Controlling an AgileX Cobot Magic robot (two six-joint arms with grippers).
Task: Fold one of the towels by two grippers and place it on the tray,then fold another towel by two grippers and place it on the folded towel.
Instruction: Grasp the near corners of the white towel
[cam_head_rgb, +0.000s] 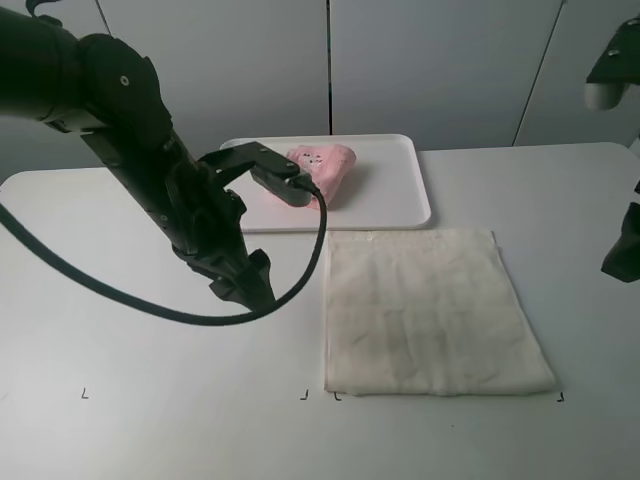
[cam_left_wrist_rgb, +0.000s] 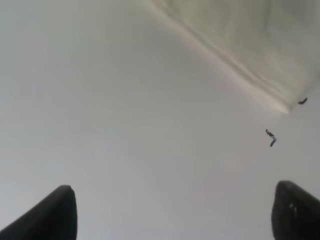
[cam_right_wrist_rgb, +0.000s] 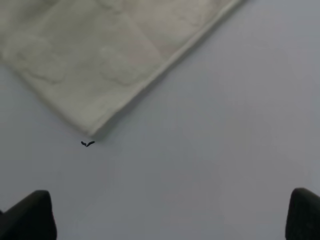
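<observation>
The pale pink towel (cam_head_rgb: 322, 165) lies folded in a bunched wedge on the white tray (cam_head_rgb: 400, 205) at the back of the table. In front of the tray the cream towel (cam_head_rgb: 430, 310) is spread flat; one near corner of it shows in the left wrist view (cam_left_wrist_rgb: 240, 40) and the other in the right wrist view (cam_right_wrist_rgb: 100, 55). My left gripper (cam_head_rgb: 245, 288) hangs over bare table left of the cream towel, open and empty (cam_left_wrist_rgb: 175, 220). The right gripper (cam_right_wrist_rgb: 165, 220) is open too, holding nothing, with bare table below it beside the towel's near right corner.
Small black corner marks sit on the table near the towel's front corners (cam_left_wrist_rgb: 270, 136) (cam_right_wrist_rgb: 87, 144) and at the front left (cam_head_rgb: 85, 393). A black cable (cam_head_rgb: 150, 305) loops from the left arm over the table. Part of the right arm (cam_head_rgb: 625, 245) shows at the right edge.
</observation>
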